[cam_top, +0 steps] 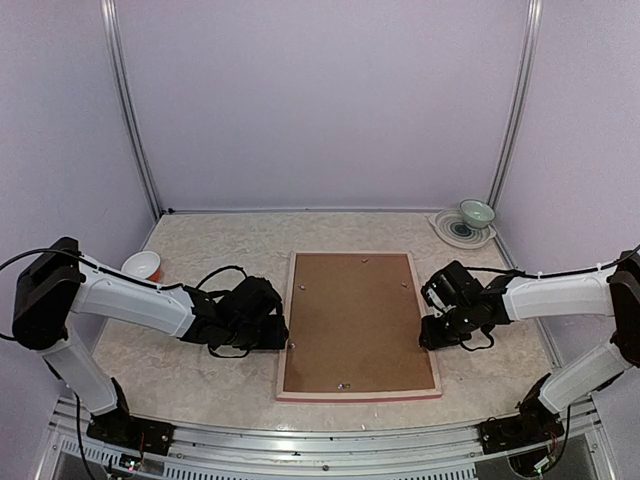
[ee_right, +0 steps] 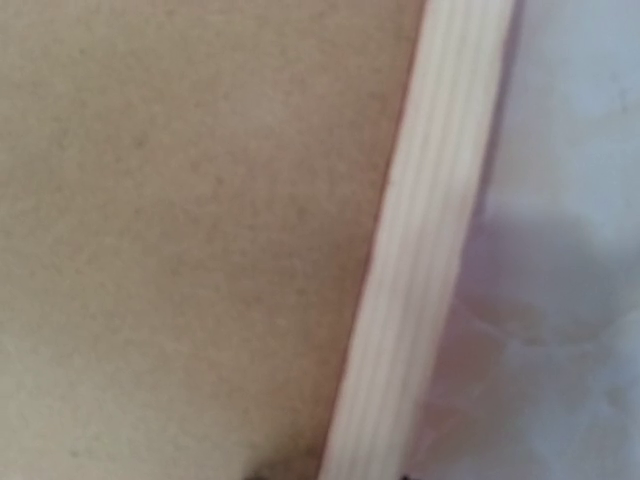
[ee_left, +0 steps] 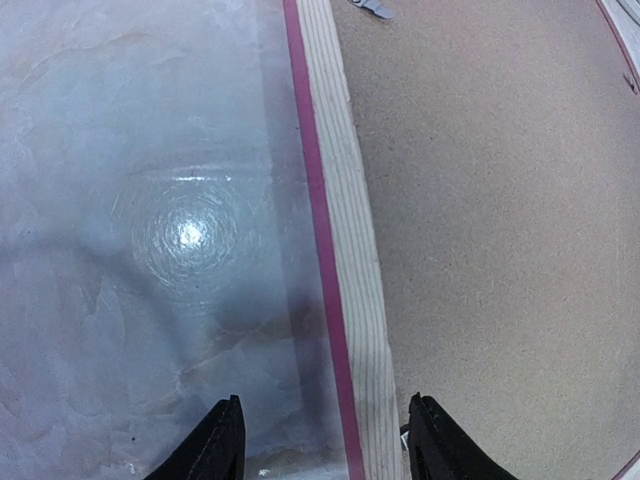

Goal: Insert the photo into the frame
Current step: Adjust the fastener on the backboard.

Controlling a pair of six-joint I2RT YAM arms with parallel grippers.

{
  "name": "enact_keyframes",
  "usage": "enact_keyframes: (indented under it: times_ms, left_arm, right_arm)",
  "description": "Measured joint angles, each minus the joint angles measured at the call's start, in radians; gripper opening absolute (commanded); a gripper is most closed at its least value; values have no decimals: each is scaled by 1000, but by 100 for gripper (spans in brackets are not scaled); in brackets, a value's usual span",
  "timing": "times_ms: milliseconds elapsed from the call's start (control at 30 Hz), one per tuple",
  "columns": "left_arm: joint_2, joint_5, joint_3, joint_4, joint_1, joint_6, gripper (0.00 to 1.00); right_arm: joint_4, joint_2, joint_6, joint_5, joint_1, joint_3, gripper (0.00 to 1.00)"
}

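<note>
The frame [cam_top: 358, 394] lies face down in the middle of the table, its pale wood back up and a thin pink edge showing. A plain brown backing board [cam_top: 350, 320] fills it. The photo is hidden. My left gripper [cam_top: 283, 335] is at the frame's left rail; in the left wrist view it [ee_left: 325, 440] stands open, astride the wooden rail [ee_left: 345, 230] without touching it. My right gripper [cam_top: 428, 325] is low at the right rail. The right wrist view is blurred and very close to the rail [ee_right: 420, 260] and board [ee_right: 180, 220], with only specks of the fingertips at the bottom edge.
A white bowl [cam_top: 141, 265] with an orange underside sits at the left, behind my left arm. At the back right a pale green bowl [cam_top: 476, 212] rests on a ringed plate [cam_top: 450, 232]. A small metal tab [ee_left: 372, 8] sits on the board's edge. Walls enclose three sides.
</note>
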Motion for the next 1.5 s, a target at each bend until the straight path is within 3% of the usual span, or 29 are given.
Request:
enact_keyframes:
  times_ms: [400,933,1100,1300,1500]
  left_arm:
    - [0,0,0,0,0,-10,56]
    - [0,-1,0,0,0,-14,56]
    - [0,-1,0,0,0,-14,57]
    - [0,-1,0,-1,0,-14,57]
    - [0,-4,2,-16,-1,-13,57]
  right_arm:
    - [-3,-2,8,0,0,0,29]
    - [-7,-17,37,3,0,-5,19]
    - [-7,-17,38,5,0,-5,22]
    - [-13,-17,37,0,0,-5,34]
    - [-26,-17,37,-2,0,-5,33]
